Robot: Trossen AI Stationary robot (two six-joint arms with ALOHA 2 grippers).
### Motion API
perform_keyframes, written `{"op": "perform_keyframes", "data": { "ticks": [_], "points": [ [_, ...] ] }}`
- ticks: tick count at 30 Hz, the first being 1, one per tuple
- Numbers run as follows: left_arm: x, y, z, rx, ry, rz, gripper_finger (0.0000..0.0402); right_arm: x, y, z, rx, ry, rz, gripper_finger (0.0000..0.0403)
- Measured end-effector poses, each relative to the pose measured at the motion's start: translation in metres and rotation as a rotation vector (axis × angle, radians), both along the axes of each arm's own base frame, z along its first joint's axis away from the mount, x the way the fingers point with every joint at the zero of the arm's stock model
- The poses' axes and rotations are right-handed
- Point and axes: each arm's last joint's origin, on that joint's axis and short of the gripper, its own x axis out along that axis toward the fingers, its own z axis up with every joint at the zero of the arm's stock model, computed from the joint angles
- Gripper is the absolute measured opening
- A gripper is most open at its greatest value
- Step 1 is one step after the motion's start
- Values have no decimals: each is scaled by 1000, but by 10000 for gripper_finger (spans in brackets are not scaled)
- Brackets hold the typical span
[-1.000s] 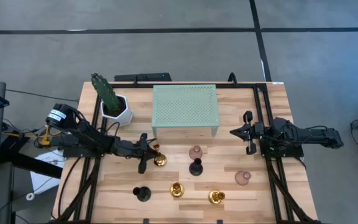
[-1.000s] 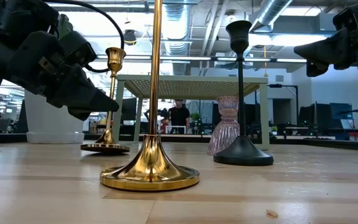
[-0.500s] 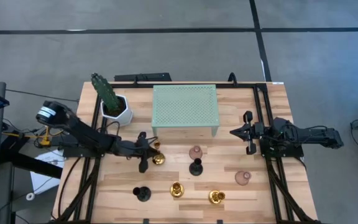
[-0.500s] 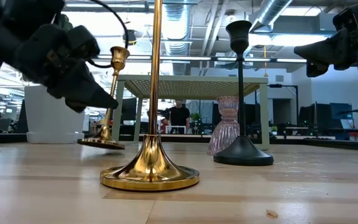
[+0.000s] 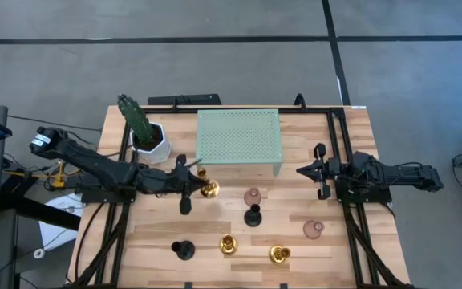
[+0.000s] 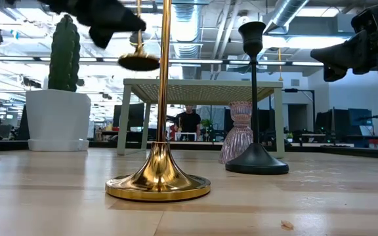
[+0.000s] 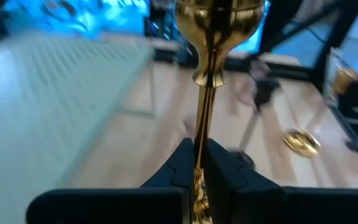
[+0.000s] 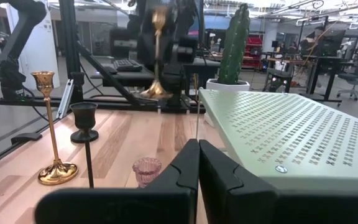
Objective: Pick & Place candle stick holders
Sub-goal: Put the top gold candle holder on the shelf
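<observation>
My left gripper [image 5: 188, 187] is shut on a shiny gold candle stick holder [image 5: 208, 189] and holds it in the air in front of the pale green perforated stand [image 5: 237, 143]. Its round base [image 6: 138, 62] hangs high above the tabletop. On the wood stand two more gold holders [image 5: 228, 244] [image 5: 278, 254], two black ones [image 5: 253, 215] [image 5: 184, 250] and two mauve ones [image 5: 253, 195] [image 5: 313, 229], each on its base. My right gripper [image 5: 315, 170] waits shut at the table's right side, holding nothing. My left gripper pinches the gold holder's thin stem [image 7: 199, 146] between its two fingers, below the cup [image 7: 219, 18] and above the base. The fingers come about level from the table's left and lie across the stem. The holder is lifted clear of the table, near upright.
A green cactus in a white pot [image 5: 144, 128] stands at the far left, close to my left arm. The perforated stand fills the far middle. Black frame rails [image 5: 339, 144] run along both table sides. Bare wood lies between the stand and the holders.
My left gripper has risen straight up with the gold holder, staying shut on its stem. The holder first tipped, its base leaving the wood, and now hangs well clear of the table. My right arm has kept still.
</observation>
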Motion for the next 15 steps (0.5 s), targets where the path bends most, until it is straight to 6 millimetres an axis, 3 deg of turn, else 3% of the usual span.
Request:
{"op": "perform_keyframes", "data": {
  "ticks": [7, 15],
  "points": [
    [7, 19, 37, 83, -18, 133, 14, 0, 0, 0, 0, -1, 0, 0],
    [24, 59, 42, 124, 3, 415, 15, 0, 0, 0, 0, -2, -1, 0]
  ]
}}
